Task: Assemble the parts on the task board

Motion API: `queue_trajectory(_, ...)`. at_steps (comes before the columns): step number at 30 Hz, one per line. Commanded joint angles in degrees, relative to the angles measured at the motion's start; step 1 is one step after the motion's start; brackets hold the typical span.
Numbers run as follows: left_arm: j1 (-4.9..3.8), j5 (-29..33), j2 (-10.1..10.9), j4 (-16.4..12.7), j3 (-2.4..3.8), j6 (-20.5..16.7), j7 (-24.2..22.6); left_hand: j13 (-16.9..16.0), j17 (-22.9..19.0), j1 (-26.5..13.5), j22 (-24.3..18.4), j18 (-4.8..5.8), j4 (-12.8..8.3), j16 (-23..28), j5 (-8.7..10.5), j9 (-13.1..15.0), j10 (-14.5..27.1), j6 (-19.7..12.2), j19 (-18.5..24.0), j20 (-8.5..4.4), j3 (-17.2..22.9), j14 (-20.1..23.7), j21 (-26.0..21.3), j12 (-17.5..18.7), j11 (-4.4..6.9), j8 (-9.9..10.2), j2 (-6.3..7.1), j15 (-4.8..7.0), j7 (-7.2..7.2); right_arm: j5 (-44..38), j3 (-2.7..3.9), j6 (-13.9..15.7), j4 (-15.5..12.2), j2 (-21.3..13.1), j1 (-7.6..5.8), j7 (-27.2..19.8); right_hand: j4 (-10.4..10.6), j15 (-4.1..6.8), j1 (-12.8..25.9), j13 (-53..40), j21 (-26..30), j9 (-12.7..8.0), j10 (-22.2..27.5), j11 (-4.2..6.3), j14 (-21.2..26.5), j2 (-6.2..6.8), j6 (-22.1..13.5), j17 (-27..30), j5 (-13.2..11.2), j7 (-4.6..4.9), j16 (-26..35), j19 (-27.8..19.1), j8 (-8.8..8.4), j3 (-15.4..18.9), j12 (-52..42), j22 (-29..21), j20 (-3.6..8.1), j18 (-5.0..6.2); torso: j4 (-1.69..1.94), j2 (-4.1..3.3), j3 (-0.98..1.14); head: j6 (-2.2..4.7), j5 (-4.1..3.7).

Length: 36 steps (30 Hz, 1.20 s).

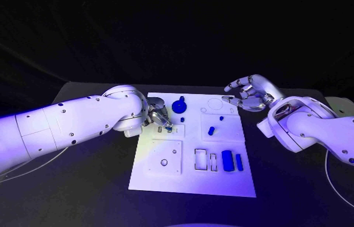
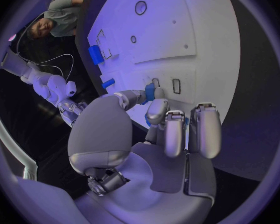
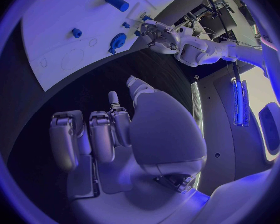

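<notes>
Head view: white rectangular task board [image 1: 193, 181] flat on the black counter [image 1: 88, 196]. Left hand [image 1: 158, 115] down at the board's left edge, pinching a small blue part [image 2: 150, 91] between thumb and fingertip, seen close in the left wrist view. Right hand [image 1: 248, 94] raised near the board's far right corner, fingers loosely curled, grasping nothing. On the board: a round blue disc with a stem [image 1: 179, 105] near the far edge, a small blue peg [image 1: 211, 131] mid-board, two blue pieces lying toward the near right.
</notes>
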<state>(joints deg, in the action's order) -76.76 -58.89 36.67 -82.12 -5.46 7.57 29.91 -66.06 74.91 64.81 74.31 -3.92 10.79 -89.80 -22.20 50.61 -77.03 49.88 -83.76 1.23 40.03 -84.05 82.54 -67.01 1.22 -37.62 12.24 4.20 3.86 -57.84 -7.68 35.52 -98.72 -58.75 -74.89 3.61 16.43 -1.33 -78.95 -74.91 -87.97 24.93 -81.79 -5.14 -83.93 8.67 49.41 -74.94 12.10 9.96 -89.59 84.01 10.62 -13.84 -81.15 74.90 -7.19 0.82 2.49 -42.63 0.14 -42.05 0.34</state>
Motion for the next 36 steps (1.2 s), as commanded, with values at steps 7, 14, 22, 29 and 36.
queue_trajectory(7, 0.04, -1.96, -0.82, 0.67, -0.12, 2.05, -0.12, -0.09, 15.09, -0.66, -0.05, 0.82, -9.6, -0.2, -0.37, 0.54, -0.6, 1.5, -0.77, -0.17, 9.61, -5.95, 0.19, -0.29, 0.21, -0.39, -0.39, 0.64, -0.98, -0.42, 0.0, -0.54, -0.14, -0.04, 0.04, -0.08, 0.14, 0.49, 0.6, -7.29, 0.14, 0.06, 0.44, 0.08, -5.59, 0.06, 0.42, -13.29, 0.32, -0.13, 0.34, 4.67, 0.2, -0.3, 0.33, 13.47, 0.35, -0.19, 0.0, -0.01, 0.0, -0.11, 0.04)
queue_trajectory(14, 0.06, -2.3, -0.97, 0.87, -0.27, 2.27, -0.04, -0.08, 15.09, -0.73, -0.03, 0.82, -9.55, -0.2, -0.36, 0.58, -0.63, 1.57, -0.77, -0.19, 9.6, -5.95, 0.2, -0.29, 0.24, -0.44, -0.43, 0.67, -1.02, -0.42, 0.0, -0.55, -0.16, -0.05, 0.04, -0.1, 0.14, 0.49, 0.6, -7.29, 0.14, 0.06, 0.44, 0.08, -5.59, 0.06, 0.42, -13.29, 0.32, -0.13, 0.34, 4.67, 0.2, -0.3, 0.33, 13.47, 0.35, -0.19, 0.05, 0.0, 0.0, -0.22, -0.02)
queue_trajectory(22, 0.07, -2.98, -0.94, 0.71, -0.32, 3.6, 0.1, -0.21, 15.09, -0.85, 0.04, 0.83, -9.48, -0.2, -0.33, 0.66, -0.77, 1.68, -0.79, -0.2, 9.57, -5.95, 0.23, -0.43, 0.31, -0.51, -0.49, 0.72, -1.09, -0.42, 0.0, -0.6, -0.17, -0.01, 0.04, -0.14, 0.11, 0.51, 0.74, -7.29, 0.15, 0.08, 0.42, 0.11, -5.6, 0.03, 0.45, -13.29, 0.36, -0.16, 0.34, 4.66, 0.26, -0.35, 0.31, 13.46, 0.37, -0.19, 0.05, 0.0, 0.0, -0.44, 0.03)
queue_trajectory(29, 0.07, -3.25, -1.05, 0.69, -0.35, 4.48, 0.21, -0.12, 15.09, -0.93, 0.16, 0.86, -9.51, -0.2, -0.26, 0.73, -0.79, 1.76, -0.82, -0.21, 9.48, -5.95, 0.29, -0.36, 0.37, -0.56, -0.43, 0.77, -1.16, -0.42, 0.0, -0.6, -0.22, -0.04, 0.04, -0.17, 0.11, 0.51, 0.74, -7.29, 0.15, 0.08, 0.42, 0.11, -5.6, 0.03, 0.45, -13.29, 0.36, -0.16, 0.34, 4.66, 0.26, -0.35, 0.31, 13.46, 0.37, -0.19, 0.11, 0.03, -0.04, -0.49, 0.08)
queue_trajectory(36, 0.07, -3.38, -1.35, 0.89, -0.38, 4.62, 0.25, -0.11, 15.09, -1.02, 0.22, 0.87, -9.45, -0.2, -0.22, 0.78, -0.85, 1.83, -0.84, -0.22, 9.42, -5.95, 0.32, -0.38, 0.41, -0.59, -0.48, 0.81, -1.21, -0.42, 0.0, -0.62, -0.25, -0.02, 0.04, -0.19, 0.11, 0.51, 0.74, -7.29, 0.15, 0.08, 0.42, 0.11, -5.6, 0.03, 0.45, -13.29, 0.36, -0.16, 0.34, 4.66, 0.26, -0.35, 0.31, 13.46, 0.37, -0.19, 0.05, 0.04, -0.03, -0.5, 0.14)
